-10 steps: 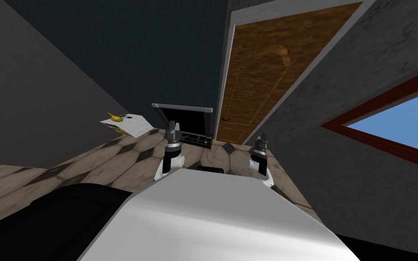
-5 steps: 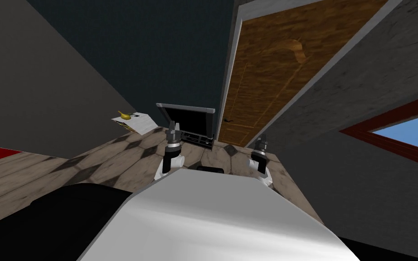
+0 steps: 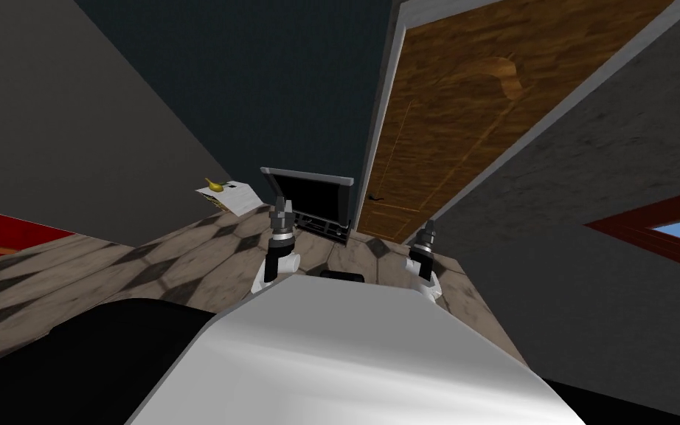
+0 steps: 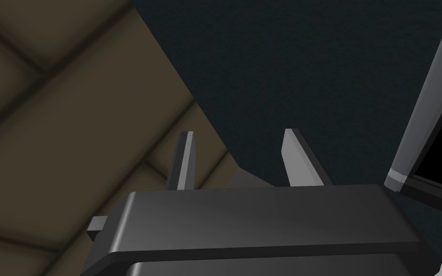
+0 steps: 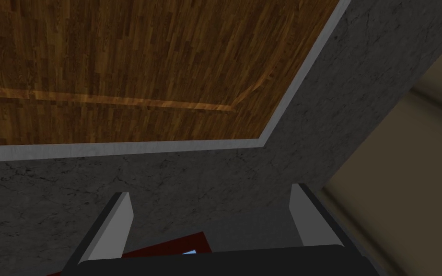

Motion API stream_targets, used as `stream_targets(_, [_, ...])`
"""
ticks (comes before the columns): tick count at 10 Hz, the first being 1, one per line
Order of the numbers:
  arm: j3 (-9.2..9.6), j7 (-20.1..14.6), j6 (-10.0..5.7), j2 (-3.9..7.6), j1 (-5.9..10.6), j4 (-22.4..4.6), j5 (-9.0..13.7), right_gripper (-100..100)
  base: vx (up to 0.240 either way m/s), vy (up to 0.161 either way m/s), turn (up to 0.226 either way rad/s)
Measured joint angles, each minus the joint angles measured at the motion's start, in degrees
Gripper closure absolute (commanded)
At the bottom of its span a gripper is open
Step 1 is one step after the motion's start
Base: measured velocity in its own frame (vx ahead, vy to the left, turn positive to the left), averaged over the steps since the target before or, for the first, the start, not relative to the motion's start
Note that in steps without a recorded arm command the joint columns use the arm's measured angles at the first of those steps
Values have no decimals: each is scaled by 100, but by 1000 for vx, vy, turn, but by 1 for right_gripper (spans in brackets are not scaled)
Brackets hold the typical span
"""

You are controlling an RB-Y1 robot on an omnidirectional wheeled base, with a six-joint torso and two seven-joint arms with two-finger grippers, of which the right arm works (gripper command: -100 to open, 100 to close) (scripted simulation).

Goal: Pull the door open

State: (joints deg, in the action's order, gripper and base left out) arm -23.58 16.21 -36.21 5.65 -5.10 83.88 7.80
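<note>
A brown wooden door [image 3: 449, 133] stands shut in a light grey frame [image 3: 381, 125] ahead and to the right, with a small dark handle [image 3: 377, 198] low on its left edge. My right gripper [image 3: 428, 227] hangs open, well short of the door and to the right of the handle. In the right wrist view the door [image 5: 119, 62] and its frame [image 5: 119, 149] lie beyond my open right gripper [image 5: 210, 196], nothing between the fingers. My left gripper [image 3: 280, 206] is raised in front of a black screen, also open [image 4: 237, 134] and empty.
A black screen in a grey frame [image 3: 309, 195] on a low dark cabinet stands left of the door. A white side table [image 3: 231, 198] with a yellow object sits further left. A red wall is far left; a red-framed window [image 3: 663, 232] is on the right wall.
My view has swung: the door looms larger and further right, the window has slid toward the right edge, and the red wall has come in at left. Both arms hold their pose.
</note>
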Motion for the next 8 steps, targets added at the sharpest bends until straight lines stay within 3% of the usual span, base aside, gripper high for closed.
stream_targets(2, [-103,41,-93,25,159,-356,9,-100,52,-41,183])
stream_targets(6, [-342,131,-184,62,441,-908,39,-100,47,-35,94])
stream_targets(8, [-501,175,-261,92,619,-1306,60,-100,72,-56,238])
